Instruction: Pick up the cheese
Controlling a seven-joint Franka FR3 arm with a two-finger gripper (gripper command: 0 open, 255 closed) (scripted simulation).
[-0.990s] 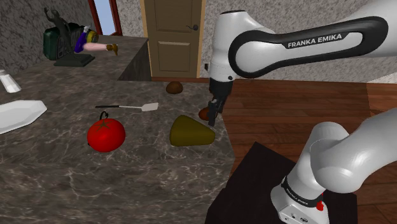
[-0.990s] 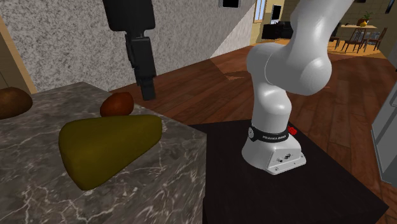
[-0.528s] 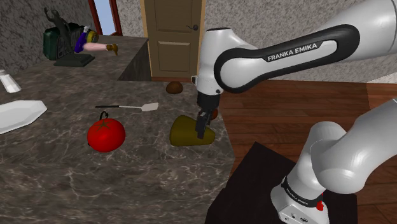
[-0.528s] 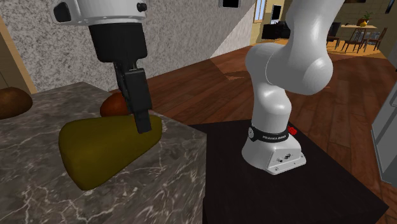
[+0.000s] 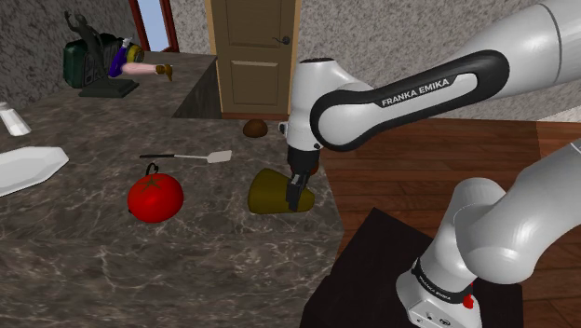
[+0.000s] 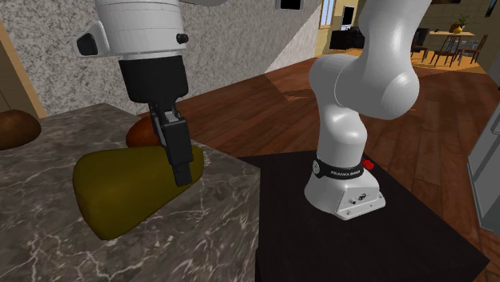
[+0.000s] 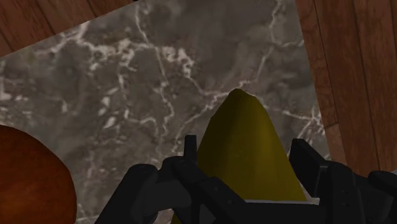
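Note:
The cheese [image 5: 269, 190] is an olive-yellow wedge lying on the dark marble counter [image 5: 186, 256] near its edge at the shoulder view's right. My black gripper [image 5: 296, 197] has come down over the wedge's narrow end. In the wrist view the cheese [image 7: 242, 121] lies between the two fingers [image 7: 190, 153], which stand apart along its flanks; I cannot tell whether they touch it. In the second exterior view the gripper [image 6: 179, 167] stands in front of the cheese [image 6: 116, 191], its tip low beside the wedge.
A red tomato [image 5: 155, 198], a spatula [image 5: 191, 157] and a white plate [image 5: 26, 168] lie further along the counter. A brown round thing [image 6: 144, 133] sits just behind the cheese, another [image 5: 255, 129] further back. The counter edge and wooden floor are close by.
The gripper swung from beside the counter's edge to over the cheese and dropped lower around its narrow end. The cheese has not moved.

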